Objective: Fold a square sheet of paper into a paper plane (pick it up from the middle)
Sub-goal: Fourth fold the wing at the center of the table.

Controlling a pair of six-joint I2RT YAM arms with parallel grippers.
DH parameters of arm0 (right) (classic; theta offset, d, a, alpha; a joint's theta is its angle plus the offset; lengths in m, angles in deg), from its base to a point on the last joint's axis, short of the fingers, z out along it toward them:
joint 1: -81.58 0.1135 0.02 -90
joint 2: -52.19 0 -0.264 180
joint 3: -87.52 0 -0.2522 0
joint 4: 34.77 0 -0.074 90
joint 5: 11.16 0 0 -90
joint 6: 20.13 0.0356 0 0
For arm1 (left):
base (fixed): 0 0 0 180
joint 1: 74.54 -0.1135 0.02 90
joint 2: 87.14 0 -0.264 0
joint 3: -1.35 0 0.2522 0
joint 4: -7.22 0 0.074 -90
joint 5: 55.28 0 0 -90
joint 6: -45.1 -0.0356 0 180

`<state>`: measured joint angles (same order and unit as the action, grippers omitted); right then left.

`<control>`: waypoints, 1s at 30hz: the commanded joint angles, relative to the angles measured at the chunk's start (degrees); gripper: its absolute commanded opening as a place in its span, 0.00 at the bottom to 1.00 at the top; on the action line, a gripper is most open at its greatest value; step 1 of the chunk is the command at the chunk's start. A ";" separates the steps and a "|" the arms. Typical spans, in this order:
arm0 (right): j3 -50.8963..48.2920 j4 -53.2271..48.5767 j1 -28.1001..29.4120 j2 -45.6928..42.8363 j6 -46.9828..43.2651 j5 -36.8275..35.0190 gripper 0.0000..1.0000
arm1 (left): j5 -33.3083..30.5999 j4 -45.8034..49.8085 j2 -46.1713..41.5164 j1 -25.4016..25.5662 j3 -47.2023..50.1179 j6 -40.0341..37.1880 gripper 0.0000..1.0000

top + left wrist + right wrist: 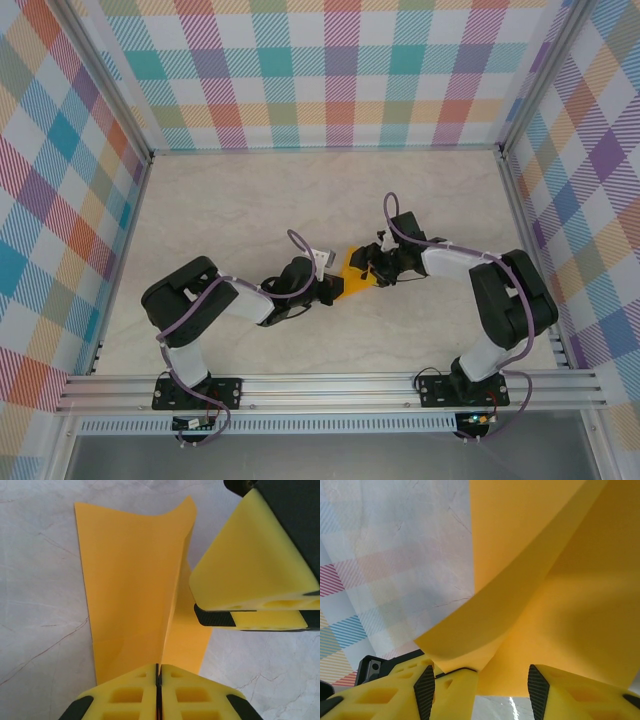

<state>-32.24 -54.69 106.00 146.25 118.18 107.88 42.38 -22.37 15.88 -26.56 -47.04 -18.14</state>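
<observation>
- Two tools, one per arm, meet nearly tip to tip over the middle of the desk. The left tool (158, 672) has its yellow fingers pressed flat together, clamped on a raised crease of the sheet of paper (130, 580).
- The right tool (481, 690) has its black-padded fingers standing apart. The paper shows in the gap between them, and I can't see either pad pressing on it.
- Three plaid walls (340, 70) box the place in: one at the back and one down each side.
- One desk (250, 200), pale and marbled, carries everything. A silver rail (330, 390) runs along its near edge.
- Two arms are bolted to that rail. The left arm (200, 300) rises from its base, bulges its elbow out to the left, and lays its forearm low across the desk towards the centre.
- The right arm (500, 290) mirrors it, with its elbow bulging out to the right and its white forearm reaching left. Its tool (372, 268) sits just beside the left one (328, 290).
- There is one sheet of paper (350, 275), orange-yellow, lying mid-desk between the two tools.
- From the left wrist the sheet is no longer flat. A wide panel lies on the desk to the left, and a narrower strip lies to the right. The fold between them stands up and runs into the closed fingers. The far corner curls upward.
- From the right wrist the paper (560, 580) billows below in two layers, and its lower edge shows between the fingers.
</observation>
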 commanded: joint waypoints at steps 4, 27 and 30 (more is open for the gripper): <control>-0.15 1.87 0.10 2.36 -1.12 0.14 0.50 | -0.33 -1.01 1.14 0.24 0.48 6.15 0.09; 1.16 4.50 0.10 4.90 -3.99 1.91 0.45 | 3.48 -1.10 2.28 -0.96 -0.60 21.49 0.10; 1.42 3.64 0.10 5.24 -5.01 1.65 0.44 | 4.03 -1.16 2.26 -1.22 -0.70 23.62 0.10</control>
<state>-31.78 -51.12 106.00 151.41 115.65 108.92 44.80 -22.72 17.50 -27.12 -47.06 1.99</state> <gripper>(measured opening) 0.442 0.099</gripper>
